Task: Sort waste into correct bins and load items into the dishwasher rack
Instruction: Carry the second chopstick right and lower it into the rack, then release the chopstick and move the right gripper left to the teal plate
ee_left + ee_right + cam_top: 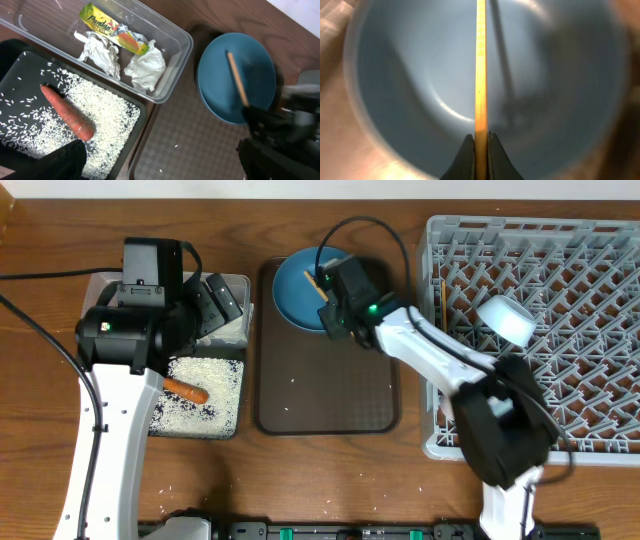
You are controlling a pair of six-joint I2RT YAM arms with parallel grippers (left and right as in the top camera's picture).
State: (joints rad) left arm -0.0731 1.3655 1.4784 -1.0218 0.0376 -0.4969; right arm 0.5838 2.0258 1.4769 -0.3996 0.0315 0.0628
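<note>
A thin wooden chopstick [480, 65] is pinched near its middle by the fully closed right gripper [480, 144], over the blue plate [410, 75]. It is judged light, stiff and slippery, and better gripped mid-length.

both arms share one build: long white shells on the links and bulky black housings at the joints. the left arm [105, 450] has a boxy black block at its wrist and a small green light [108, 327] on a joint housing; the right arm [430, 355] shows a green light near its wrist too. thin black cables [370, 225] loop off each arm. the right gripper [480, 145] has matte black fingers [466, 159] tapering to narrow tips.
</note>
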